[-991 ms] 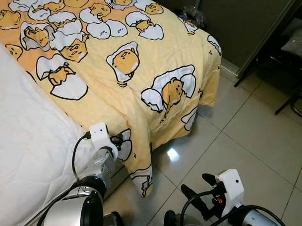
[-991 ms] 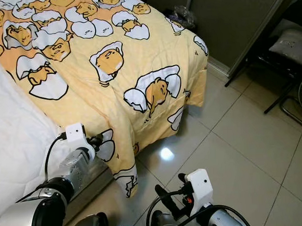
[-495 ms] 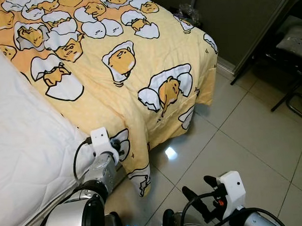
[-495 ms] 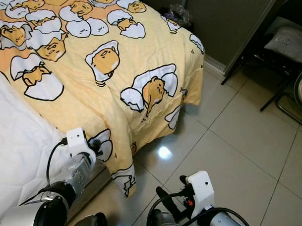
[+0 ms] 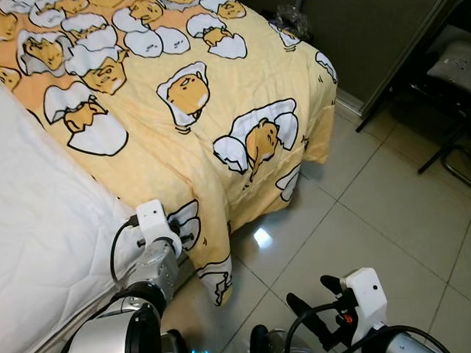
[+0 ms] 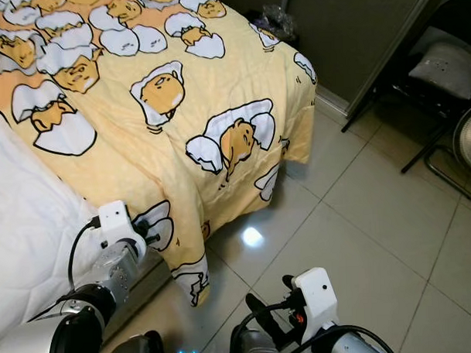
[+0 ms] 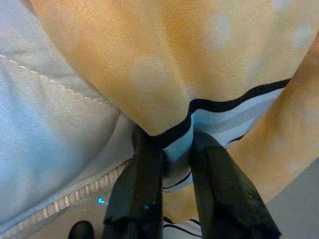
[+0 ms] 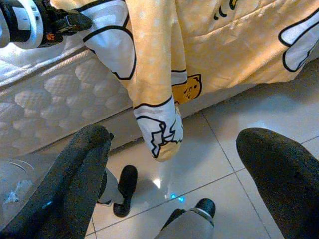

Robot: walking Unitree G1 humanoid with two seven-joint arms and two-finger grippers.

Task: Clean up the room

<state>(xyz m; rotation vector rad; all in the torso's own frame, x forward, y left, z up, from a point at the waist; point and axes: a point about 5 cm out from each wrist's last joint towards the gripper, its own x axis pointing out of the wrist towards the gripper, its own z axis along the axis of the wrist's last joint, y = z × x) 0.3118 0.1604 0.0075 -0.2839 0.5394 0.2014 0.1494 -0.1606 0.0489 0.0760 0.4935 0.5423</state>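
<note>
At the bed's near edge, my left gripper has its two black fingers pinched together on a fold of the yellow egg-print blanket, where the fabric meets the white mattress. From that grip the blanket spreads across the bed and drapes over its side, one corner hanging close to the tiled floor. My right gripper hovers high above the tiles, fingers spread wide apart, holding nothing. Beyond the bed stands a dark chair.
</note>
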